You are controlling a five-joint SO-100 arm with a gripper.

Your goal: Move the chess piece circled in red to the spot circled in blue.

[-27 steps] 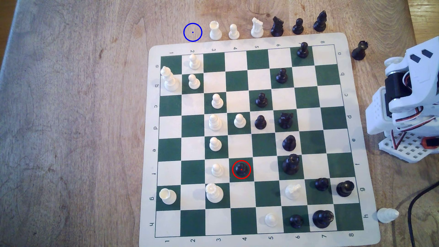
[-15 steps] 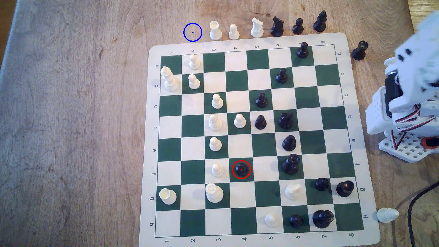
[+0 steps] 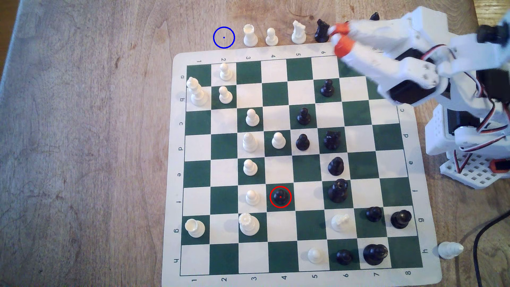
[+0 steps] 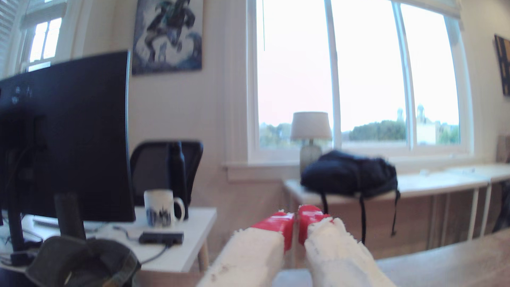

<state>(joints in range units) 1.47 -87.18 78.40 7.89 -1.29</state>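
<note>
Pawn [image 3: 280, 196]: glossy black, ball-headed | gripper [image 3: 337, 38]: orange-tipped, closed, empty

light: bright daylight | window [image 4: 358, 82]: blown out | arm [image 3: 386, 55]: motion-blurred | wrist view: soft, edges bowed

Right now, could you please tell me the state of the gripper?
Gripper: shut, holding nothing, raised over the board's far corner.
</note>
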